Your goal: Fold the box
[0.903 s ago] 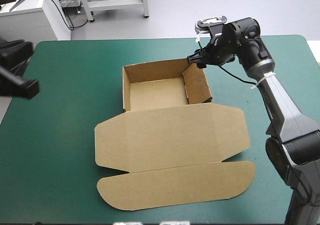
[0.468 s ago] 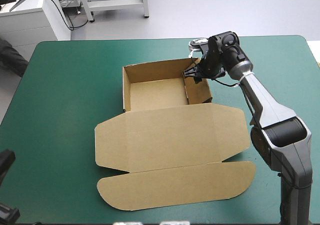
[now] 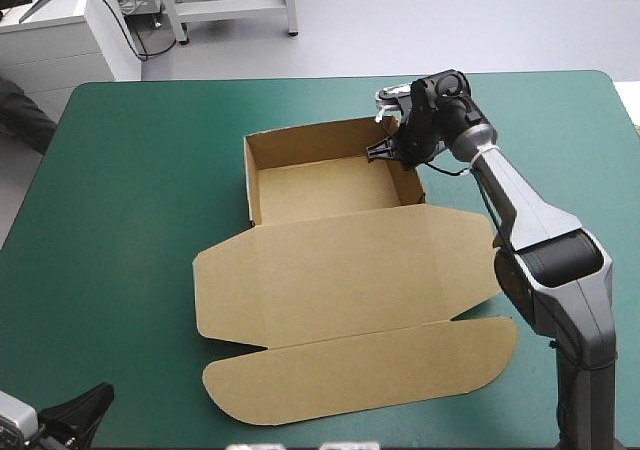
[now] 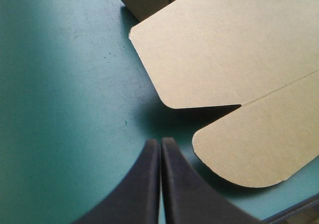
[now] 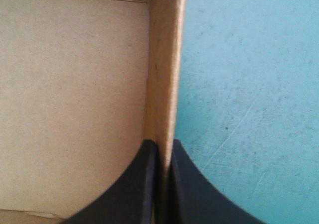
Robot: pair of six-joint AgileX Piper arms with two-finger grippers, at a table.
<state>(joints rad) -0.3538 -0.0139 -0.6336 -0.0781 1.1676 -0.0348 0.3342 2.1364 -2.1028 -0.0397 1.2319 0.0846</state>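
The brown box (image 3: pixel 320 185) sits mid-table as an open tray with its walls raised. Its lid (image 3: pixel 340 270) and front flap lie flat toward the near edge. My right gripper (image 3: pixel 392 150) is at the tray's right wall, near the far right corner. In the right wrist view that gripper (image 5: pixel 163 143) is shut on the upright wall (image 5: pixel 162 84), one finger inside the tray and one outside. My left gripper (image 3: pixel 75 415) hovers low at the table's near left corner. In its own view the left gripper (image 4: pixel 160 140) is shut on nothing, pointing toward the lid's rounded corner (image 4: pixel 164 97).
Teal-green cover (image 3: pixel 130 190) stretches wide to the left of the box, and a narrower strip lies right of it (image 3: pixel 580 150). The table's near edge (image 4: pixel 299 209) runs close by the front flap.
The right gripper closed onto the tray's right wall, which leaned inward earlier and now stands upright. The left arm moved from the table's left edge to the near left corner.
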